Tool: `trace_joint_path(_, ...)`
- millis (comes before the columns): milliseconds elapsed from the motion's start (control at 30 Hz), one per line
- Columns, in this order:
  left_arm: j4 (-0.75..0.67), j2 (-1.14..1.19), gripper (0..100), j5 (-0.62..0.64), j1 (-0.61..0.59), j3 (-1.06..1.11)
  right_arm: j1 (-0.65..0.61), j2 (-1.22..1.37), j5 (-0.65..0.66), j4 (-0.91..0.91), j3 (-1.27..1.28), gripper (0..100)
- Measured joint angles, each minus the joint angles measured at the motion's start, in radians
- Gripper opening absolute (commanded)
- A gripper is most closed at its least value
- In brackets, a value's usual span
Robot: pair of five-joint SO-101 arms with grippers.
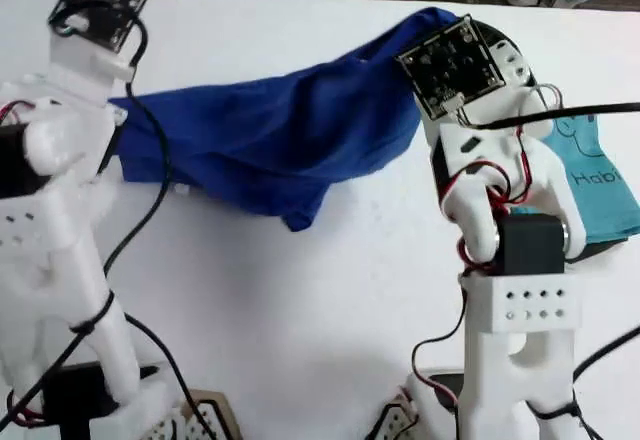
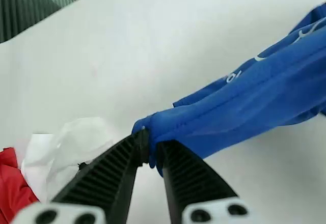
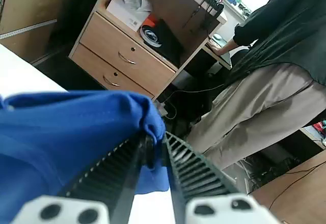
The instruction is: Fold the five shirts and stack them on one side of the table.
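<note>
A blue shirt [image 1: 280,135] hangs stretched between my two arms above the white table [image 1: 300,290]. My left gripper [image 2: 150,150] is shut on one corner of the blue shirt [image 2: 244,107], at the table's left. My right gripper [image 3: 153,150] is shut on another corner of the blue shirt [image 3: 66,127], at the far right edge. The cloth sags to a point in the middle and hangs above the table there. A folded teal shirt [image 1: 595,185] lies at the right, under my right arm.
A white shirt [image 2: 66,150] and a red shirt [image 2: 10,188] lie crumpled on the table beside my left gripper. Past the table's far edge stand wooden drawers [image 3: 122,61] and a person. Cables [image 1: 150,210] trail along the left arm.
</note>
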Motion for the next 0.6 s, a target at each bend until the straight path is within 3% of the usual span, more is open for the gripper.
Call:
trace_joint_path(300,-0.011,-0.040,3,0.032,-0.002,0.005,0.002,0.006,0.000,0.000,-0.124,2.1)
trace_joint_path(600,-0.011,-0.279,3,0.061,-0.002,-0.091,0.002,0.005,0.000,0.117,-0.437,2.1)
